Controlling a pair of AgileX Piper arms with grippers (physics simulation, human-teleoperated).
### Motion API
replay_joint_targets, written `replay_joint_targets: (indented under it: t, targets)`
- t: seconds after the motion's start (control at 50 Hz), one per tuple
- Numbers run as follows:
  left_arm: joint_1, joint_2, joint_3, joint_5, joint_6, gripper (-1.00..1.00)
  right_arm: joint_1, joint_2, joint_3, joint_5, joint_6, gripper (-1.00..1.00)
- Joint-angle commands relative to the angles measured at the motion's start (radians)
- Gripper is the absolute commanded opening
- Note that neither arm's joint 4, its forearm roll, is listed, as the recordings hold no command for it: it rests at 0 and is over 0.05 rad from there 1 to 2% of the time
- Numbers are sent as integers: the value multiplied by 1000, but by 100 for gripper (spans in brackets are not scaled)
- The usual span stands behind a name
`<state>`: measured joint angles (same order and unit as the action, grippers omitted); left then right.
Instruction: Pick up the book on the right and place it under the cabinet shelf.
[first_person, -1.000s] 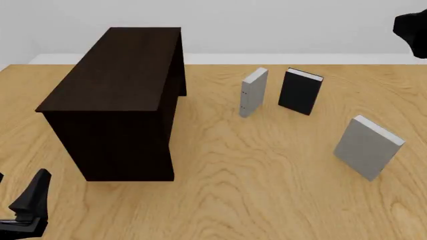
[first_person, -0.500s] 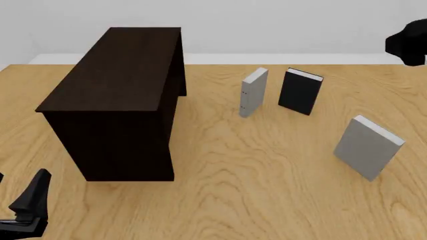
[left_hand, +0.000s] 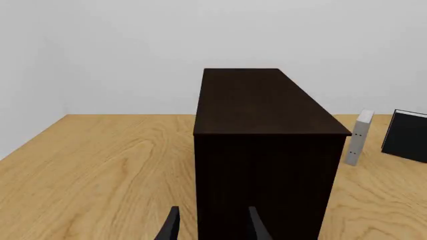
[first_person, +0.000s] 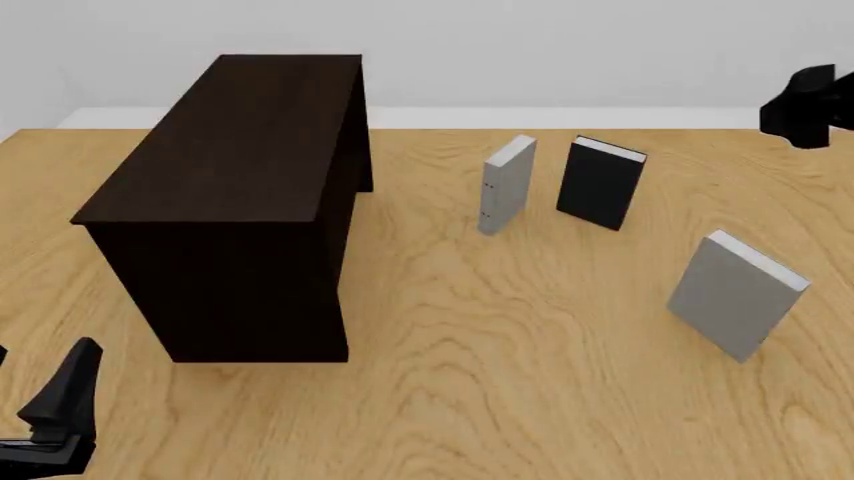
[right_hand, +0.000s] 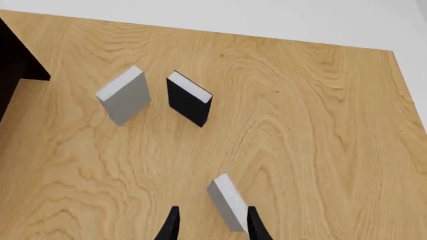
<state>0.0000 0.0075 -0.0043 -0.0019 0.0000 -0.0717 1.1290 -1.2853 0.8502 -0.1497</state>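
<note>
The book (first_person: 737, 295), broad and light grey with white page edges, stands upright at the right of the table. In the right wrist view it (right_hand: 227, 202) shows from above, in line with the gap of my open, empty right gripper (right_hand: 211, 227), which is high above it. In the front view only the right arm's dark end (first_person: 805, 108) shows, at the top right edge. The dark brown cabinet shelf (first_person: 220, 200) stands at the left. My left gripper (left_hand: 212, 229) is open and empty, low in front of the cabinet's near end (left_hand: 267, 165), at the front left corner (first_person: 60, 410).
A slimmer light grey book (first_person: 507, 185) and a black book (first_person: 601, 182) stand upright behind the middle of the table, also in the right wrist view as the grey one (right_hand: 123, 95) and the black one (right_hand: 189, 98). The wooden table (first_person: 507, 380) ends at a white wall.
The right arm's dark end has moved left and a little down at the top right of the front view. The books, cabinet and left gripper have not moved.
</note>
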Motion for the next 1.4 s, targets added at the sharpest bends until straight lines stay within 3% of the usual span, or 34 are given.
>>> replay_joint_targets:
  t: [0.02, 0.48, 0.96, 1.4]
  targets:
    - [0, 0, 0, 0, 0, 100, -40, 54, -43, 23, 0, 100]
    - [0, 0, 0, 0, 0, 100, -106, 226, -113, 19, -15, 100]
    - [0, 0, 0, 0, 0, 100, -148, 365, -44, -6, -81, 100]
    - [0, 0, 0, 0, 0, 100, -148, 398, -17, 15, -101, 100]
